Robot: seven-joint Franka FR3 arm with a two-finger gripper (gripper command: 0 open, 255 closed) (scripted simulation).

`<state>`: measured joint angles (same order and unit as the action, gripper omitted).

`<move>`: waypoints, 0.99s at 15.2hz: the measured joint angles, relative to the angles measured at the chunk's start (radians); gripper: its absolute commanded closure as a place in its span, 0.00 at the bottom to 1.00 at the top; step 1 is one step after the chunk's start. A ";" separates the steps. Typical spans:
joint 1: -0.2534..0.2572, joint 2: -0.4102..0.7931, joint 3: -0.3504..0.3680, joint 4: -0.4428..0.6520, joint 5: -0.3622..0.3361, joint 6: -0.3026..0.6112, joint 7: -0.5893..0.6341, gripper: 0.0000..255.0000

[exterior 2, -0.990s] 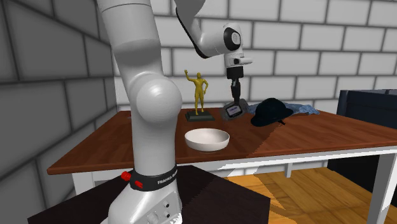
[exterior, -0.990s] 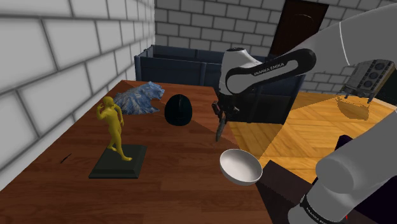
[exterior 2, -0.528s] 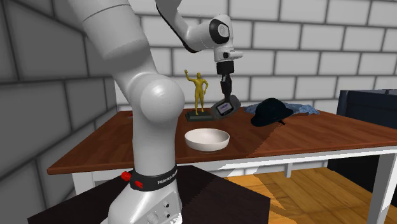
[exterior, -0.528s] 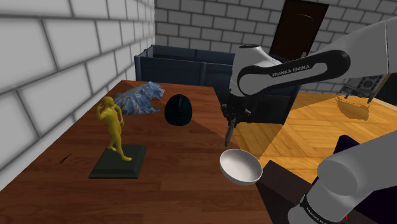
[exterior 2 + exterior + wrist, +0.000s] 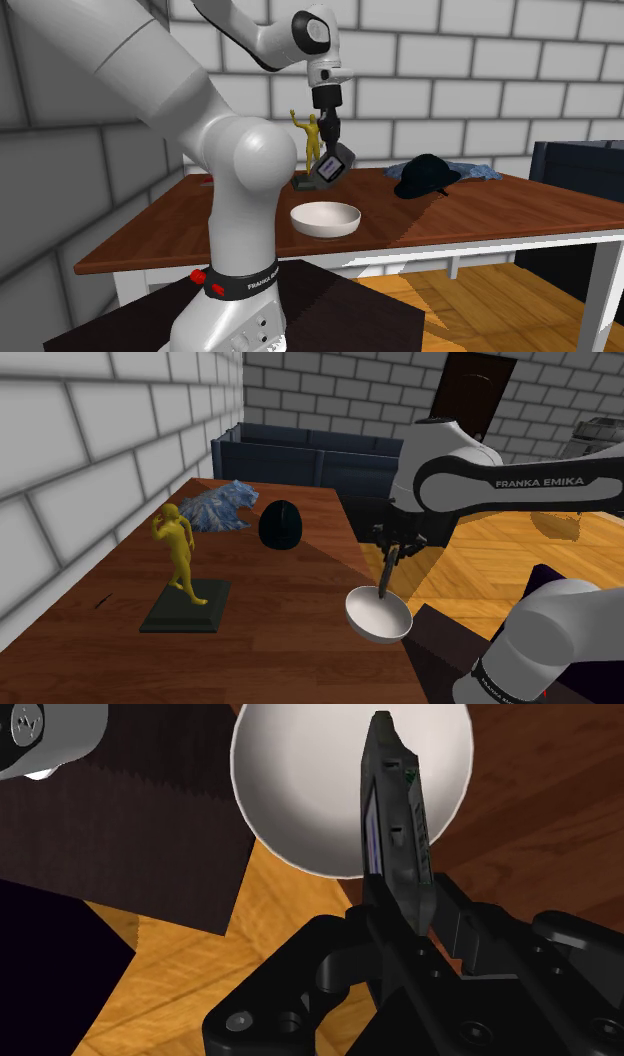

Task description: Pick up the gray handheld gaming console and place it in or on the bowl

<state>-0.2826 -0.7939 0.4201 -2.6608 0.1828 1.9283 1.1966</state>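
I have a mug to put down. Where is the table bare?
The table is bare between the figurine and the bowl, and between the figurine and the brick wall. The far end is crowded: black hat, blue animal figure. The console hangs over the bowl.

Yellow figurine (image 5: 178, 550) (on dark base (image 5: 186, 614)), black hat (image 5: 280, 525), blue crumpled item (image 5: 222, 507), wooden table (image 5: 280, 652).

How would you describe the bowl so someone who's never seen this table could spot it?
On the brown wooden table, go to the edge nearest the robot's stand; the bowl sits there, right below the gripper holding the gray console. It is the only white, round, open dish, unlike the yellow figurine and black rounded object beyond it.
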 measured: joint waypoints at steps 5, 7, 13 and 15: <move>0.020 -0.021 0.014 -0.064 0.021 0.040 0.008 1.00; 0.022 -0.013 0.023 -0.084 0.027 0.068 0.012 1.00; 0.025 0.024 0.049 -0.145 0.044 0.165 0.019 1.00; 0.025 0.039 0.058 -0.167 0.050 0.201 0.020 1.00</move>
<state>-0.2573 -0.7553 0.4776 -2.8281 0.2324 2.1292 1.2167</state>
